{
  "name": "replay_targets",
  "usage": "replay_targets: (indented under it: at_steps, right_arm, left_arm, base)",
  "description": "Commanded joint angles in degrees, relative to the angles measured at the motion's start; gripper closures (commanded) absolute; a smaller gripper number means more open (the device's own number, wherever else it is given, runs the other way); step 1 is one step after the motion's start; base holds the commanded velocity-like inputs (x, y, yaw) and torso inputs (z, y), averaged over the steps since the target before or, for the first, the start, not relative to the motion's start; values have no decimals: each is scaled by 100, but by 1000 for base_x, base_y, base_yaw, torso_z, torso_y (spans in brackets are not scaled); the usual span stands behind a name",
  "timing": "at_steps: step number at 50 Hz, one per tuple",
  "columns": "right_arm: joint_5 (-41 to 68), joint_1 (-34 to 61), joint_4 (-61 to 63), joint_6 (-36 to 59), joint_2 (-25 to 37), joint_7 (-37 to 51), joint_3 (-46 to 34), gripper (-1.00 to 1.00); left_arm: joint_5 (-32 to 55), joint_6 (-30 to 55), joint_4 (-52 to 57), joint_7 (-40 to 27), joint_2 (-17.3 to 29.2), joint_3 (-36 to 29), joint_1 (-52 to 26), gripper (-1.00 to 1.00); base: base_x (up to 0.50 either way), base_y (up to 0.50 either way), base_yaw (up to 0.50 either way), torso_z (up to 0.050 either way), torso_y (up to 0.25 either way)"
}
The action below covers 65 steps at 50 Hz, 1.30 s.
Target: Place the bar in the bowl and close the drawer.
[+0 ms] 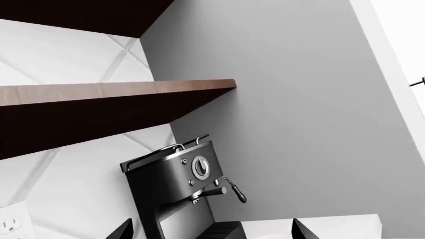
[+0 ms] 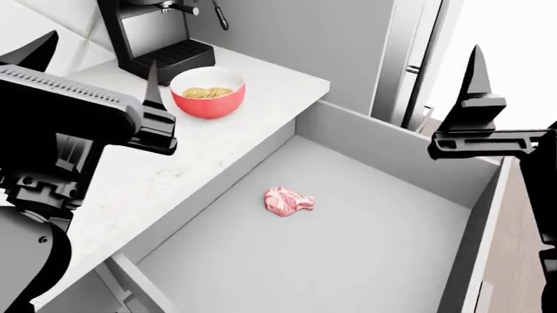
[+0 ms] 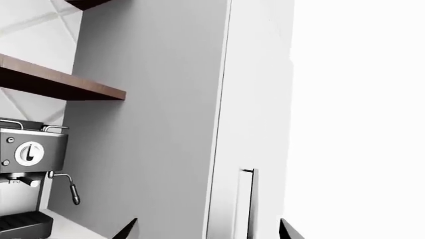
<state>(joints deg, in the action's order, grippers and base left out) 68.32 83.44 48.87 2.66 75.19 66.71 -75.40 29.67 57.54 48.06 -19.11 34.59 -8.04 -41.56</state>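
Bar [image 2: 207, 93] already in bowl [image 2: 207, 92], upper left of frame. Both grippers [image 2: 96, 65] [image 2: 474, 72] spread, empty. Push drawer [image 2: 392, 153] front squarely; meat [image 2: 287, 201] inside, centre.

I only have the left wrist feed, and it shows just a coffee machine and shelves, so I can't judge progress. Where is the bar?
Observer: In the head view the bar lies inside the bowl, which stands on the counter near the coffee machine.
Operator: And the drawer?
Observer: The drawer is open, with a pink meat piece on its floor.
Operator: Is the right gripper holding anything?
Observer: No. The right gripper is open and empty.
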Motion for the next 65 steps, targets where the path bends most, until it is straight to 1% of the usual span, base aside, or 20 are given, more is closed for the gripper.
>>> replay_targets:
  at_steps: [1,3,8,12,20,27,32,43,48,56,65]
  right_arm:
    - [48,-160,408,-342,1212,11,-26,-100]
    - [47,-206,504,-445,1477,25,-62,-100]
    - [71,-262,641,-287,1480,498,-103,-100]
    - [-401,-643,537,-585,1480,905,-473,-100]
    - [-1582,-1594,74,-1658,1480,1599,-1405,-100]
    - [-2396,-2282,-420,-2506,1480,2297,-2082,-100]
    - [-2528,-2564,-1074,-3219,1481,2329,-2356,-100]
    - [-2554,-3418,-2918,-5559,1481,2329,-3192,-100]
    - [-2457,-3693,-3391,-6256,1481,2329,-3459,-100]
    - [-2240,-3789,-3227,-6266,1480,2329,-3537,-100]
    - [-2351,-4053,-3019,-6266,1477,2328,-3737,-100]
  left_arm:
    - [22,-5,-34,-5,-36,-66,-70,-100]
    - [0,-35,-61,-8,-45,-98,-77,-100]
    - [-52,-136,-125,-7,-69,-167,-52,-100]
    - [-96,-225,-182,-2,-77,-211,-16,-100]
    - [-70,-256,-163,-7,-54,-173,59,-100]
    - [-95,-337,-205,-1,-40,-185,112,-100]
    - [-101,-373,-211,-3,-29,-183,142,-100]
    - [-111,-396,-220,-32,-7,-180,172,-100]
    - [-133,-404,-231,-53,-17,-216,160,-100]
    - [-148,-439,-244,-68,-2,-224,194,-100]
    - [-150,-502,-234,-73,41,-183,294,-100]
  base:
    - [0,0,0,0,0]
    - [0,0,0,0,0]
    - [0,0,0,0,0]
    - [0,0,0,0,0]
    - [0,0,0,0,0]
    - [0,0,0,0,0]
    - [0,0,0,0,0]
    - [0,0,0,0,0]
    - [0,0,0,0,0]
    - [0,0,0,0,0]
    - [0,0,0,0,0]
